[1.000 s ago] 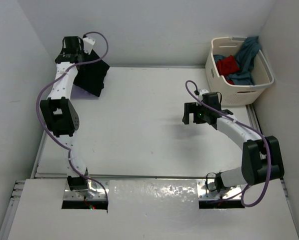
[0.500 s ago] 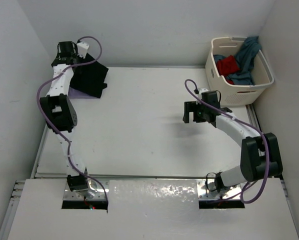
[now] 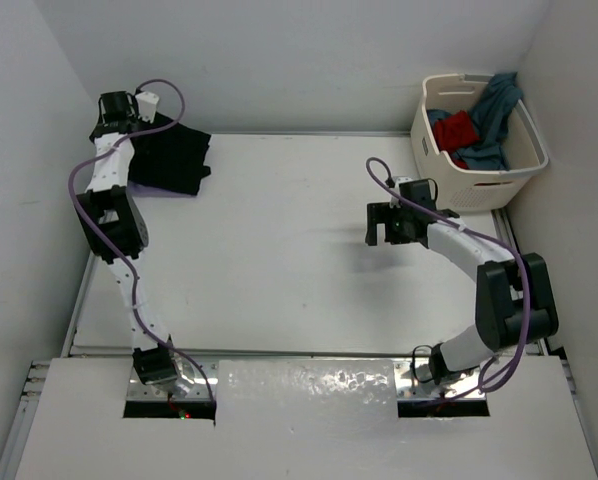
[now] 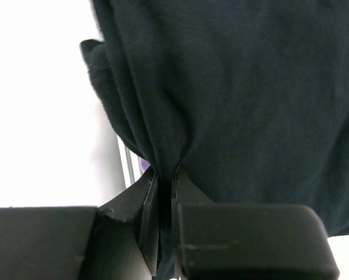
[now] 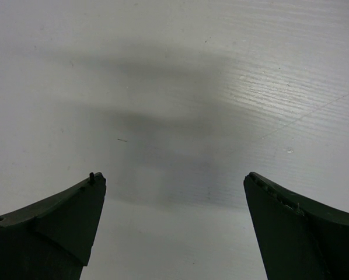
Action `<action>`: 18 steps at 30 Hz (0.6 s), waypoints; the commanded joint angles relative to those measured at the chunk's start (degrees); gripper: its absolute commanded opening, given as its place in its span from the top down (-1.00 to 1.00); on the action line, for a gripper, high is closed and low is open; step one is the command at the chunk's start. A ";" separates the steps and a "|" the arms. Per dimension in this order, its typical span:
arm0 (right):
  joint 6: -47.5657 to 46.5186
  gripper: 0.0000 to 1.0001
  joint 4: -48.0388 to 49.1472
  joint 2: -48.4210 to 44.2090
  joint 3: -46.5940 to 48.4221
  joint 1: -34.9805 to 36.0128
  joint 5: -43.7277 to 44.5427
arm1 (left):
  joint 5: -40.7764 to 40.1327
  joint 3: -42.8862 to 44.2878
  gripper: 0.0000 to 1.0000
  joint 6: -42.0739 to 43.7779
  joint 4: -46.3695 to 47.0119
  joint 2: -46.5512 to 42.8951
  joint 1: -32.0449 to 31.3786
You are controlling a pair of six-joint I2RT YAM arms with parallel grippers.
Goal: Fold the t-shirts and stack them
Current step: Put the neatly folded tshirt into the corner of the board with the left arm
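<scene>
The black t-shirt [image 3: 175, 155] lies folded at the far left corner of the table. My left gripper [image 3: 137, 124] is shut on a pinched fold of its edge [image 4: 163, 157]. The black cloth [image 4: 250, 87] fills the left wrist view. A sliver of the lavender t-shirt [image 4: 143, 166] peeks out under it, and its edge [image 3: 155, 190] shows in the top view. The red t-shirt [image 3: 455, 129] and the teal t-shirt [image 3: 494, 115] sit in the basket. My right gripper [image 3: 386, 230] hovers open over bare table right of centre, with nothing between its fingers [image 5: 174, 181].
The cream laundry basket [image 3: 499, 178] stands at the far right corner, close behind the right arm. Walls close in the table on the left, back and right. The white table [image 3: 279, 240] stretches between the arms.
My left gripper has moved down and slightly left, dragging the black t-shirt with it; the cloth now lies lower and flatter. The right arm has barely shifted.
</scene>
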 commanded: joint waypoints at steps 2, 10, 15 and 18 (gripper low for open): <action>0.29 -0.98 -1.14 1.11 3.44 -0.06 -0.01 | 0.09 5.31 1.00 -0.69 3.21 1.53 0.29; -0.06 -0.98 -2.72 2.16 5.72 -0.06 0.52 | -5.01 7.77 0.24 -3.15 3.21 3.29 0.46; 0.03 -0.98 -2.72 2.25 5.63 -0.06 -0.18 | -5.98 7.77 -0.99 -5.08 1.37 2.42 0.46; 0.11 -0.98 -2.55 2.08 5.55 -0.06 -0.45 | -7.20 5.41 -0.99 -5.43 2.40 -0.04 0.46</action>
